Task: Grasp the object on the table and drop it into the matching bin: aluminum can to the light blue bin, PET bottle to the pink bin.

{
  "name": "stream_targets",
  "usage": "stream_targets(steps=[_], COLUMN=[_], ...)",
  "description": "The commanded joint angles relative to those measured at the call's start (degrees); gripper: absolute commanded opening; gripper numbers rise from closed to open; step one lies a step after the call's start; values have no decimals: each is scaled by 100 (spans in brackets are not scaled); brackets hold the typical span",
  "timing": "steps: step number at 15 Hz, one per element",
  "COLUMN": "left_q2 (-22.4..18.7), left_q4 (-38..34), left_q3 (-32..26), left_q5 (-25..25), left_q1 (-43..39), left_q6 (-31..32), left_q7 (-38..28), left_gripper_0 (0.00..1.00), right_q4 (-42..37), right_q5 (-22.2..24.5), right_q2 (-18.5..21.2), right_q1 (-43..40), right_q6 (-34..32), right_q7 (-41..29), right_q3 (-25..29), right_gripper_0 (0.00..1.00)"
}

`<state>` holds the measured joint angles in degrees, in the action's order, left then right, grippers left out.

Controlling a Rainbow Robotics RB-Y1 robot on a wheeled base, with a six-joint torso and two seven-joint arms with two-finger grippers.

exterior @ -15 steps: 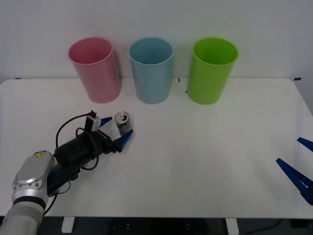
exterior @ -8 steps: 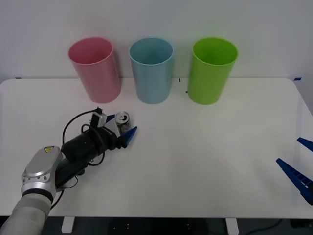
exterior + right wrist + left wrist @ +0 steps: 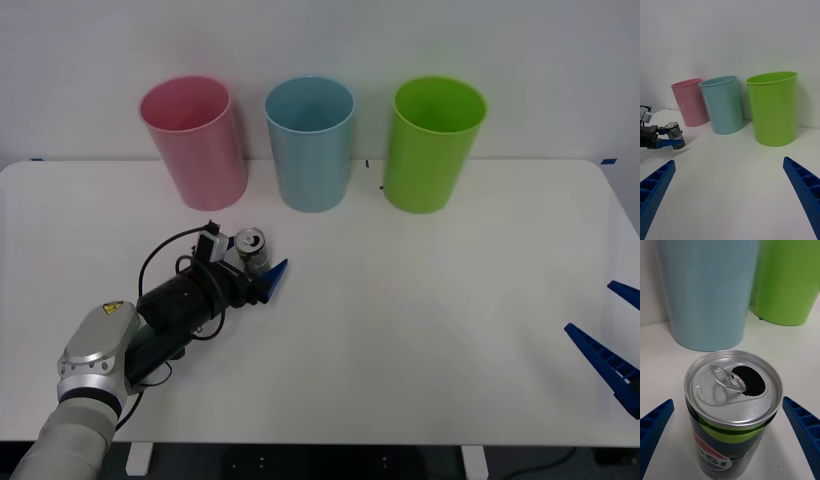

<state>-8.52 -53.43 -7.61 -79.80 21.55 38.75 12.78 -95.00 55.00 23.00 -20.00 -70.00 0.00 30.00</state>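
The aluminum can (image 3: 733, 410) now stands upright between the wide-spread fingers of the left gripper (image 3: 255, 265), which has slid forward around it, ready to close.

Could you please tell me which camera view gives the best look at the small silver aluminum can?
The left wrist view: the small silver aluminum can stands upright between the left hand's open blue fingers, its opened top and label clear. In the front view and right wrist view it appears small and distant.
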Motion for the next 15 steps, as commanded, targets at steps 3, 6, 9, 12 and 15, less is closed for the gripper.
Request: stream_targets(steps=[3, 6, 9, 12, 15], left_q2=[0, 0, -9, -9, -97], left_q4=[-1, -1, -1, -27, -142], left_q3=[49, 111, 120, 120, 120], left_q5=[17, 96, 140, 219, 263], left_q1=[-2, -10, -10, -10, -10], left_q6=[-61, -113, -104, -104, -25], left_q7=[23, -4, -39, -48, -91], left_gripper_0=[0, 0, 0, 0, 0], right_q4=[0, 0, 0, 0, 0], right_q5=[0, 0, 0, 0, 0], right_q2=[0, 0, 0, 0, 0], right_q1=[0, 0, 0, 0, 0], right_q6=[0, 0, 0, 0, 0], right_q7=[0, 0, 0, 0, 0], right_q3=[0, 0, 0, 0, 0], right_gripper_0=[100, 100, 100, 100, 100])
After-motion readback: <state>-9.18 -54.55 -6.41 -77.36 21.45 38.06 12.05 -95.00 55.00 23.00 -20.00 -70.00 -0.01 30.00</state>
